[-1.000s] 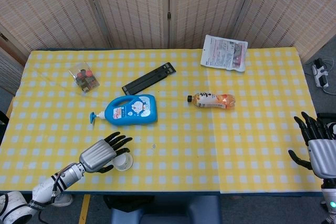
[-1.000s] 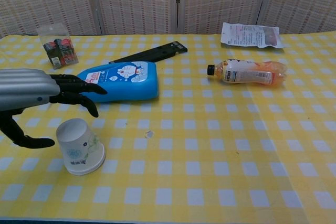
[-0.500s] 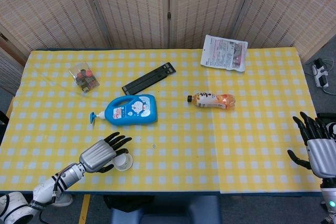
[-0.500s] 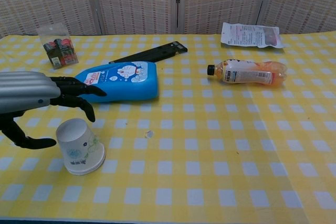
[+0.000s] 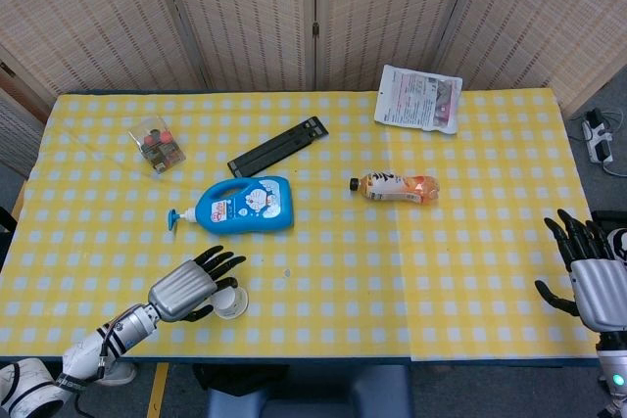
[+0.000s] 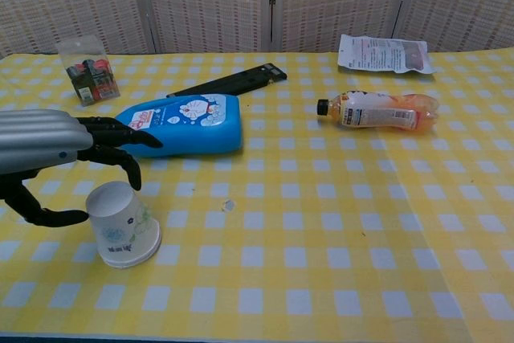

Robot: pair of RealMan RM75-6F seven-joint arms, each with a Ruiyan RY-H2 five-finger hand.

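1. The table (image 5: 323, 340), covered in a yellow checked cloth, is carrying everything. The work is happening at its near left edge, so any lift wants to go straight up, away from the edge.
2. The blue detergent bottle (image 6: 186, 124) is lying on its side just behind the left hand; the fingertips are passing close in front of it. Judgement: keep the closing motion low and short so the fingers are not nudging it.
3. The left hand (image 6: 44, 157) is hanging over the paper cup, fingers (image 6: 120, 162) spread and curving down, thumb reaching round the cup's left side. It is holding nothing yet; I cannot tell whether any finger is touching the cup wall.
4. The right hand (image 5: 596, 281) is idling at the table's far right edge, fingers apart, holding nothing.
5. The paper cup (image 6: 120, 225) is standing upside down, wide rim on the cloth, near the front left corner. Judgement: thin walls will crush easily, so fingers and thumb should be closing evenly on opposite sides, around mid-height, with light pressure.
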